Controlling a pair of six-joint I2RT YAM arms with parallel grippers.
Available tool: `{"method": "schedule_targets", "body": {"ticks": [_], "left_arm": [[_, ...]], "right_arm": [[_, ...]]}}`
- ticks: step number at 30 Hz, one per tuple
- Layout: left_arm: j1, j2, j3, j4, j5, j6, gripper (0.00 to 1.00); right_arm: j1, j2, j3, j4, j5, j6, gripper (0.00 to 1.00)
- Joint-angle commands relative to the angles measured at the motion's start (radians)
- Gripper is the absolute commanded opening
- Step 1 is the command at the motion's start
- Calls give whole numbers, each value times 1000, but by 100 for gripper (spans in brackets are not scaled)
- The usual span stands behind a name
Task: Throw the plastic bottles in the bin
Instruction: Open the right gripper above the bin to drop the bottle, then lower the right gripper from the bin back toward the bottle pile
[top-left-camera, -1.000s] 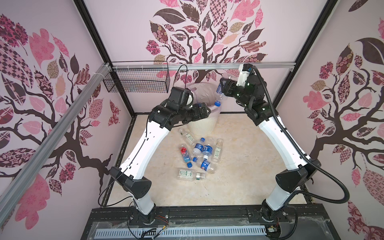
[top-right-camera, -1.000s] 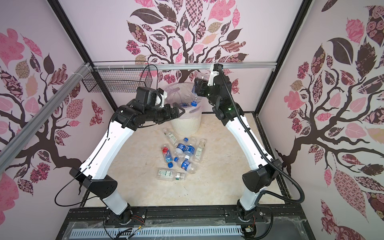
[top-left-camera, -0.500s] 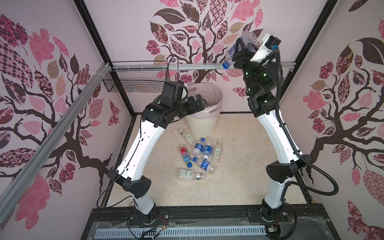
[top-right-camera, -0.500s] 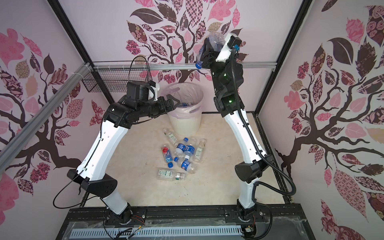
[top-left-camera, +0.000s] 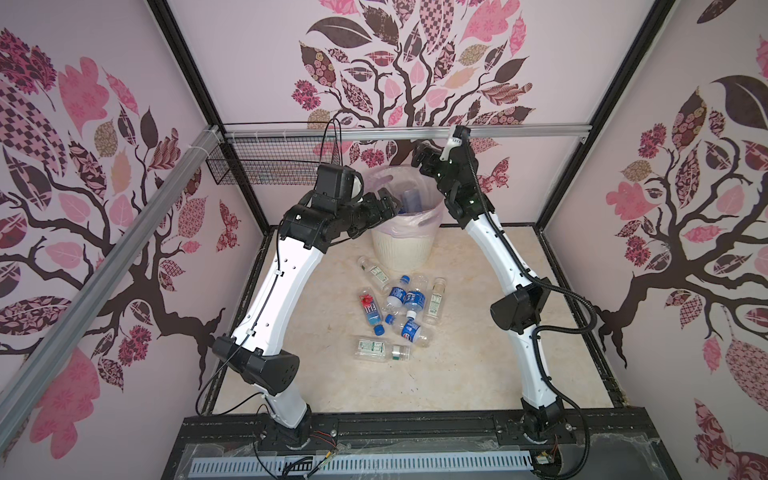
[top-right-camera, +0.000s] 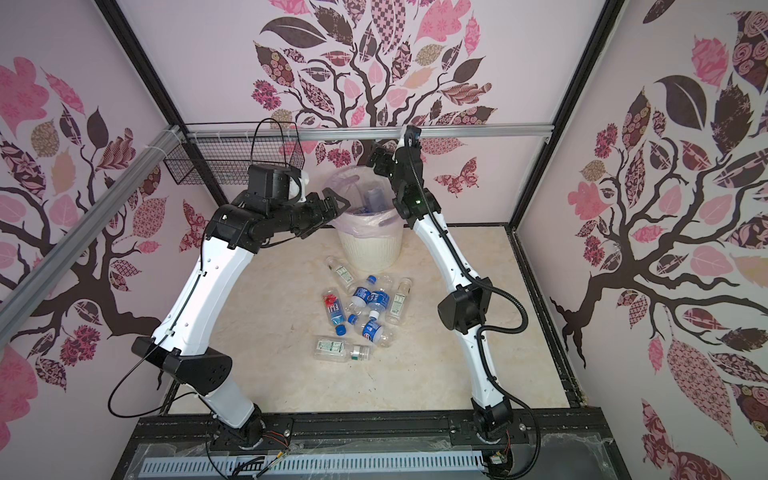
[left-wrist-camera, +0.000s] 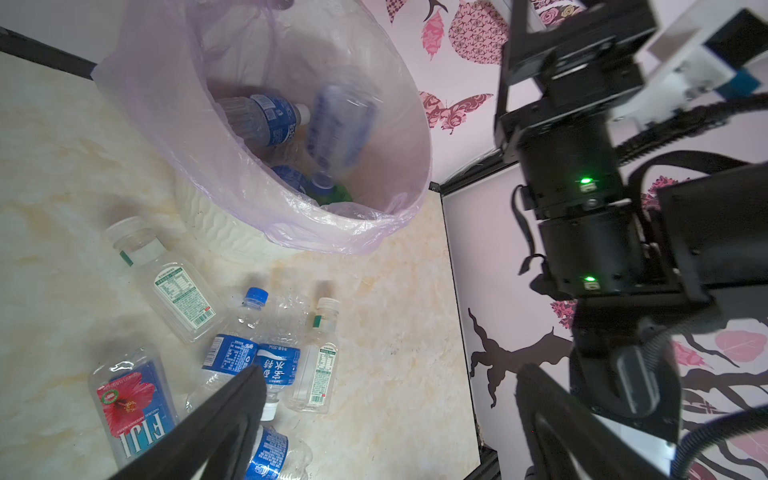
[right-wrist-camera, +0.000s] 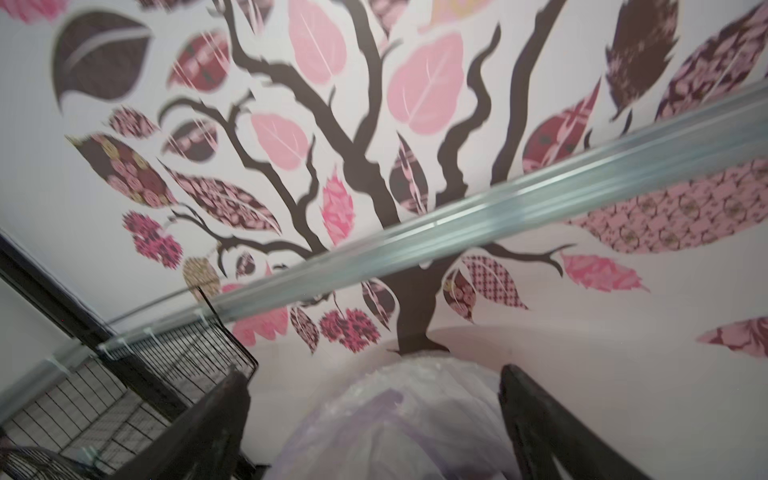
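The bin (top-left-camera: 401, 253) stands upright at the far end of the floor (top-left-camera: 457, 365) — cream, ribbed, lined with a pale pink bag (left-wrist-camera: 291, 216) folded over its rim. Inside lie several bottles, among them a blue-labelled bottle (left-wrist-camera: 266, 120) and a blurred bottle (left-wrist-camera: 338, 129). Just in front, a cluster of bottles (top-left-camera: 399, 307) lies on its sides — mostly clear, blue or white labels, and one flower-labelled bottle (top-left-camera: 370, 309).

Premises: enclosed robot test cell, laboratory type. Evidence: black frame posts (top-left-camera: 183, 62), aluminium rail (top-left-camera: 407, 132), panel walls (top-left-camera: 257, 62) papered with tree decals, marble-pattern tabletop (top-left-camera: 457, 374), slotted cable duct (top-left-camera: 415, 464) and exposed wiring (top-left-camera: 326, 437) along the front mounting rail (top-left-camera: 415, 426).
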Motion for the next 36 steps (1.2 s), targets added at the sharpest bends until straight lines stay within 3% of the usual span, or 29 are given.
{"method": "schedule_targets", "body": {"ticks": [1,13,24,36], "left_arm": [[0,-33,-9,15,14,-5,97],[-2,-45,-41,11,22,-31,97],[2,-95,-120,-72,-78,-27,97],[5,-115,-213,-102,-102,-30,97]], "right_arm": [[-1,-143,-46,88,-3,-4,100],[-2,-228,-49,-62,24,-24,100],[-2,-314,-68,-260,45,-13,100],[-2,-480,-305,-438,22,21,100]]}}
